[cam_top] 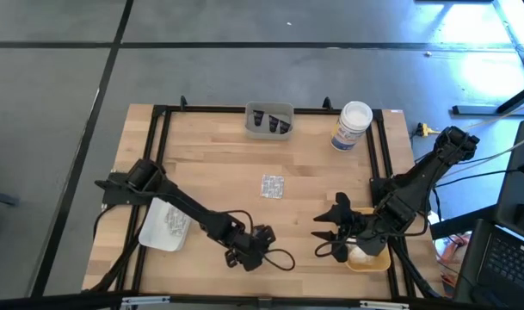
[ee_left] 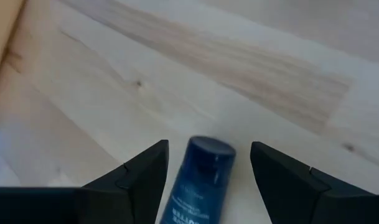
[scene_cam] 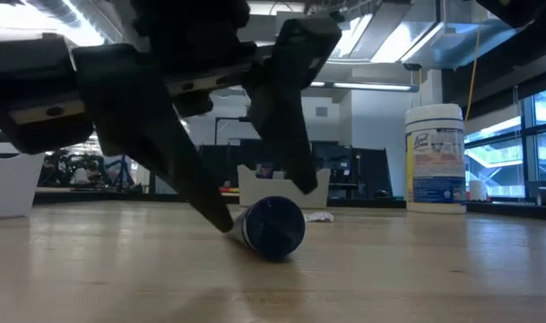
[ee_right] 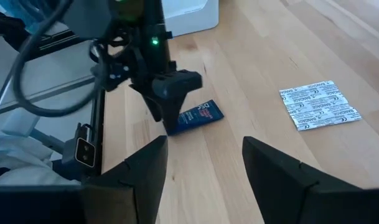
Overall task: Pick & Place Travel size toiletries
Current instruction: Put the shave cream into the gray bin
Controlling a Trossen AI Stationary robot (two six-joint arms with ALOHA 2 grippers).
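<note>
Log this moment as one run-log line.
left gripper: open, straddling dark blue tube on table | right gripper: open, empty, hovering | blister packet: mid-table

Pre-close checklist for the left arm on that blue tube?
1. Left gripper open: ok.
2. Blue tube lies between its fingers: ok.
3. Tube flat on the table, not lifted: ok.
4. One finger looks to touch the tube in the low view; centring: cannot tell.
5. Right gripper open, empty, apart from the tube: ok.
6. Silvery packets clear of both grippers: ok.
</note>
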